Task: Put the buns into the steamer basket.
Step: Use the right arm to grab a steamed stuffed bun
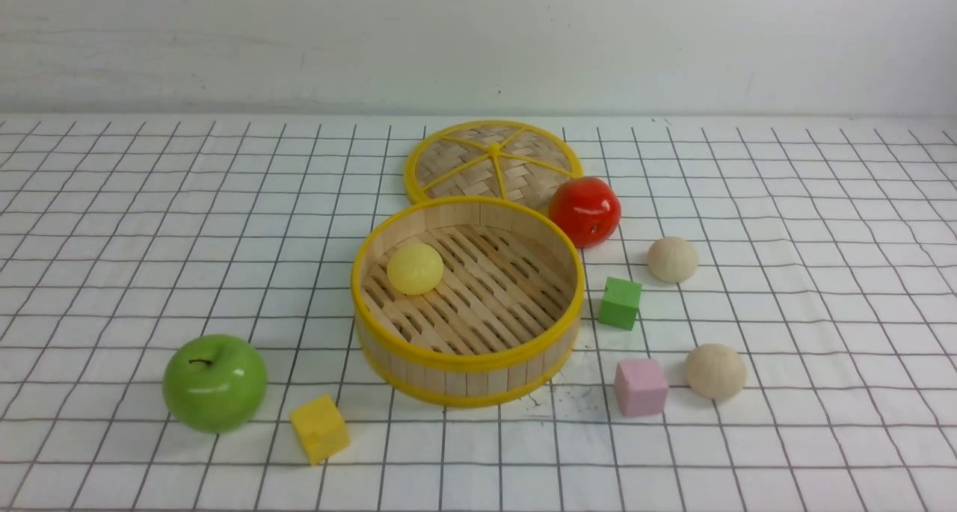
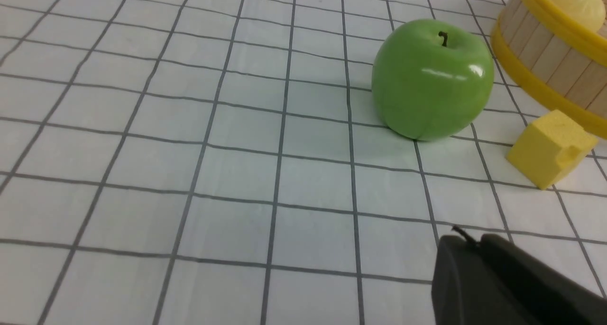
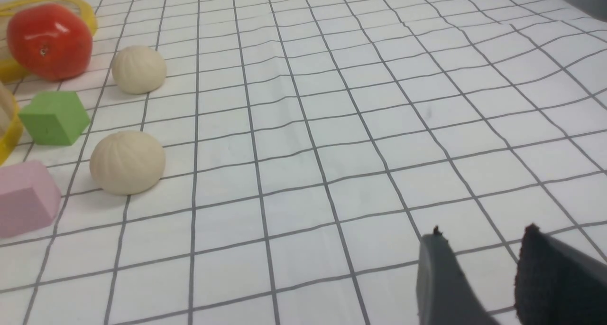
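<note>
The steamer basket [image 1: 467,370] stands mid-table, and the pale yellow bun [image 1: 415,268] lies on its slatted floor. Two cream buns [image 1: 672,258] [image 1: 715,371] rest on the cloth to its right. Neither arm shows in the front view. In the left wrist view my left gripper [image 2: 469,242] has its fingers pressed together with nothing between them, well short of the basket's wall [image 2: 545,59]. The right wrist view shows my right gripper [image 3: 483,235] open and empty over the cloth, with the nearer bun [image 3: 127,162] and the farther bun [image 3: 138,69] a good way off.
The flat woven lid [image 1: 493,161] lies behind the basket, with a red apple [image 1: 585,211] beside it. A green apple [image 1: 215,383] and a yellow cube [image 1: 319,427] sit front left. A green cube [image 1: 620,303] and a pink cube [image 1: 640,386] lie between basket and buns.
</note>
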